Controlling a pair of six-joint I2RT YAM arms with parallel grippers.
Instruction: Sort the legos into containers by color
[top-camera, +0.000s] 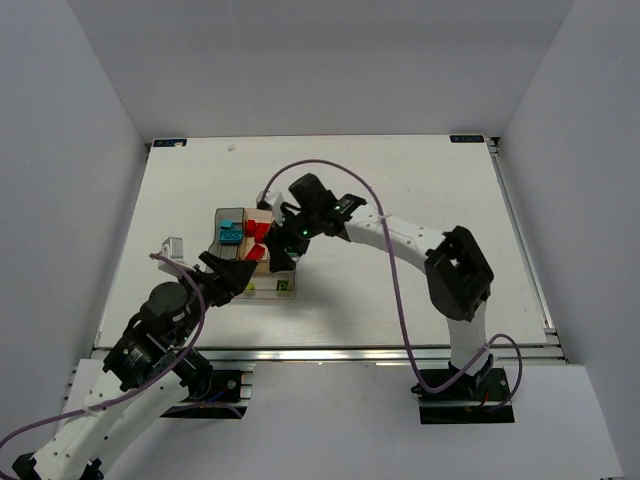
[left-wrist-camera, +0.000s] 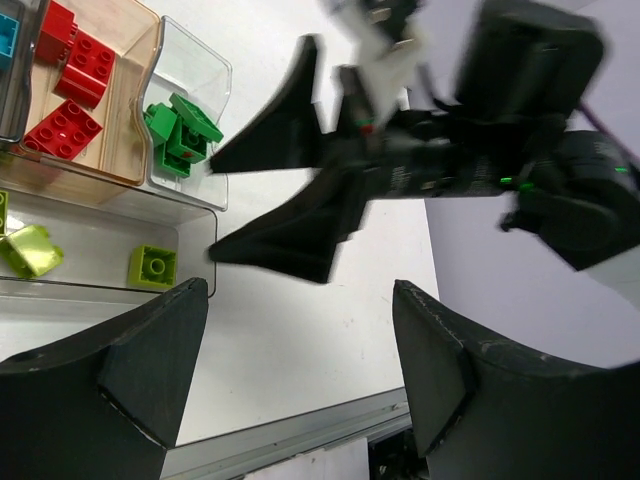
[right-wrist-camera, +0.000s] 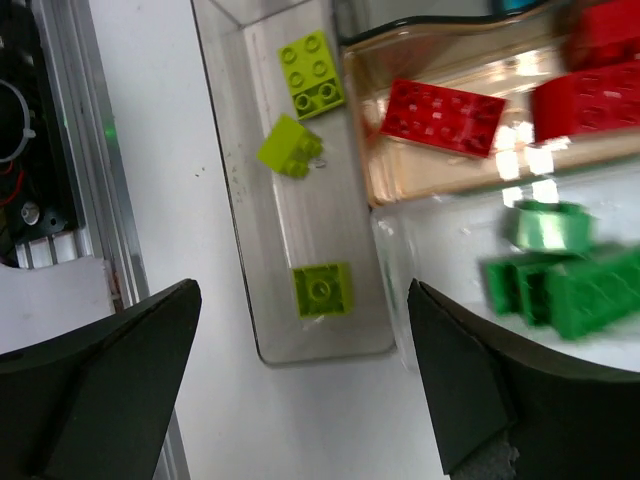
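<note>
Black two-finger right gripper: spread wide, gripping nothing, hanging just over the right end of the see-through plastic tray of bins. Directly under it in the wrist view: three lime-yellow studded bricks lying apart in a long clear bin, flat red bricks in the tan-tinted bin right alongside, and a blurry huddle of dark green bricks in another clear bin, with a paler green piece touching the pile. Cyan bricks over in the smoky grey bin at the far-left corner. Every visible brick in with its own colour, fwiw. Black left gripper: also wide open and empty, parked by the tray's near-left side, aimed across at the other one's fingers. Further out: the white right arm curving back to its base, and the white table.
</note>
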